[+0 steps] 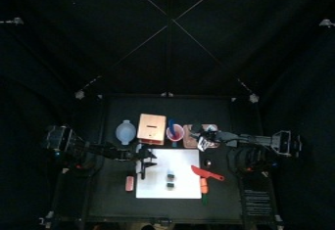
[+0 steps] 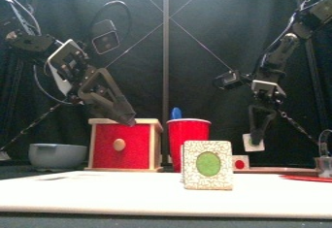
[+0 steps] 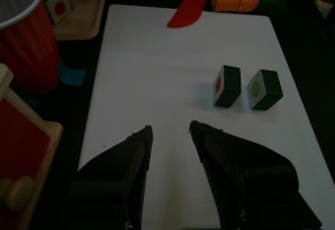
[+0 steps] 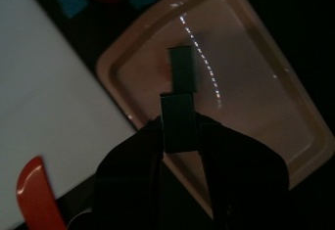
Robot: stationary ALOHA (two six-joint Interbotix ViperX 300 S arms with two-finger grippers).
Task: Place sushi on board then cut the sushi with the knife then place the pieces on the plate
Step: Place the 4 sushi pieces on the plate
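1. Right wrist view: right pincer (image 4: 177, 128) clamped on a sushi piece (image 4: 175, 112) over the pink tray (image 4: 262, 68).
2. Left pincer (image 3: 171, 129) part-open, empty, above the white board (image 3: 157, 68); two more pieces (image 3: 229, 86) sit there.

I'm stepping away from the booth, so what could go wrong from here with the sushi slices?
1. The right gripper pinches a sushi slice by one end over the pink tray; it could slip or tumble on release.
2. A second slice stands close beside a third slice on the white board, ahead of the open left gripper; taking one could topple the other.
3. The red knife lies at the board's edge and might get knocked.
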